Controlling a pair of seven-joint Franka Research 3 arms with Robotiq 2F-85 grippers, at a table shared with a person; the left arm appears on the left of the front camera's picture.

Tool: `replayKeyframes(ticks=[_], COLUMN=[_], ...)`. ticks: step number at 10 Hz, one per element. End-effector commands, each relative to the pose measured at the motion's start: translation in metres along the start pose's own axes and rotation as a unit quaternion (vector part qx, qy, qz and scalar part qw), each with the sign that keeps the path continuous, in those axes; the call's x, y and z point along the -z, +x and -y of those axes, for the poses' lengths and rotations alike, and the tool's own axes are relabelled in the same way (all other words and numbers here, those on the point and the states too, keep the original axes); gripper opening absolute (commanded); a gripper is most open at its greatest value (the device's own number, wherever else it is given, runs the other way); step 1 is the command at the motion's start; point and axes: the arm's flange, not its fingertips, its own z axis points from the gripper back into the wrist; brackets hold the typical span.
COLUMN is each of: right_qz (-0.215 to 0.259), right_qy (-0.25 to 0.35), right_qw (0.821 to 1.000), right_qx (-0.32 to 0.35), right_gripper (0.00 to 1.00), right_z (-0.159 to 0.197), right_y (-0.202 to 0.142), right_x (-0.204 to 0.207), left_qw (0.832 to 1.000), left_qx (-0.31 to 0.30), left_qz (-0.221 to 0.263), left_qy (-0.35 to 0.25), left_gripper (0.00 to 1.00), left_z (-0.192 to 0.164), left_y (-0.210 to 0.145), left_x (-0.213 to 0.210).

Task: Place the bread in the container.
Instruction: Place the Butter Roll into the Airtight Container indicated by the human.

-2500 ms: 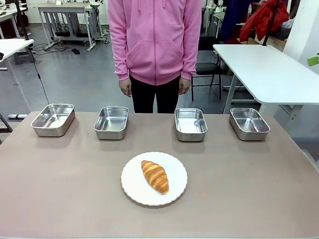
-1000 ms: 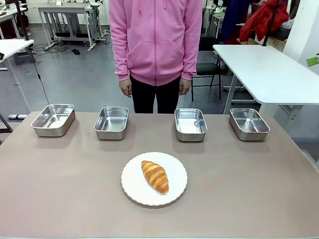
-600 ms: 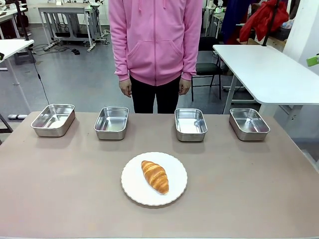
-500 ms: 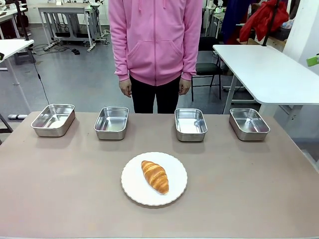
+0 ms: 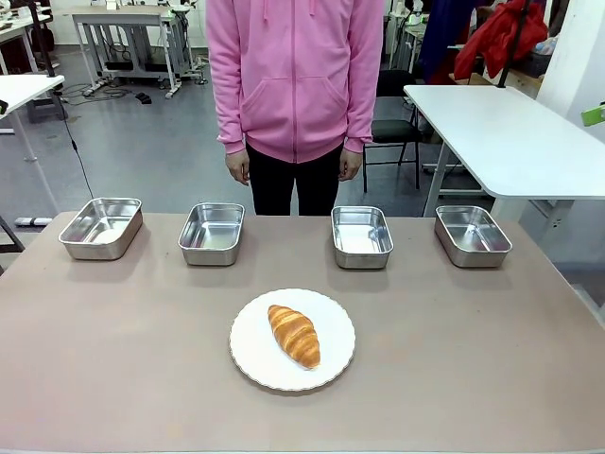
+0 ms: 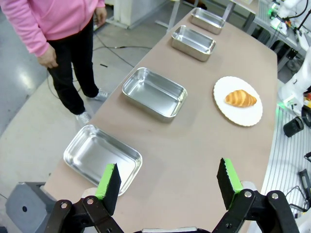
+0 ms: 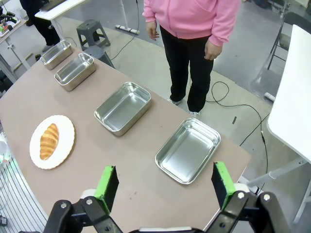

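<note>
Brown table (image 5: 113,359) holds the bread (image 5: 294,335) on a central plate (image 5: 253,364), well apart from four trays (image 5: 210,255) in the far row. My left gripper (image 6: 168,177) and right gripper (image 7: 164,184) hang spread, empty. Grip the bread across its width, lightly, to avoid crushing. A person (image 5: 295,85) stands beyond; white worktables behind.

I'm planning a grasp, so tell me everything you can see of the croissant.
The croissant is golden-brown, ridged in bands and tapering at both ends. It lies whole and flat, slanted across the middle of a round white plate near the centre of the table. Only the plate touches it.
</note>
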Motion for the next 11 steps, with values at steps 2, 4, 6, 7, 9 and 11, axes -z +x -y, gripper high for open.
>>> replayKeyframes(ticks=[2,4,6,7,9,11], right_qz=[0.012,0.012,0.012,0.012,0.012,0.012], right_qy=[0.005,0.005,0.005,0.005,0.005,0.005], right_qw=[1.0,1.0,1.0,1.0,1.0,1.0], right_qx=[-0.01,-0.01,-0.01,-0.01,-0.01,-0.01], right_gripper=[1.0,1.0,1.0,1.0,1.0,1.0], right_z=[0.0013,0.0013,0.0013,0.0013,0.0013,0.0013], right_y=[-0.0016,-0.0016,-0.0016,-0.0016,-0.0016,-0.0016], right_x=[0.0012,0.0012,0.0012,0.0012,0.0012,0.0012], left_qw=[1.0,1.0,1.0,1.0,1.0,1.0], left_qx=[0.007,0.007,0.007,0.007,0.007,0.007], left_qz=[0.002,0.002,0.002,0.002,0.002,0.002], left_qy=[-0.002,-0.002,-0.002,-0.002,-0.002,-0.002], left_gripper=[1.0,1.0,1.0,1.0,1.0,1.0], left_z=[0.0008,0.0008,0.0008,0.0008,0.0008,0.0008], left_y=[-0.0005,-0.0005,-0.0005,-0.0005,-0.0005,-0.0005], left_x=[-0.001,-0.001,-0.001,-0.001,-0.001,-0.001])
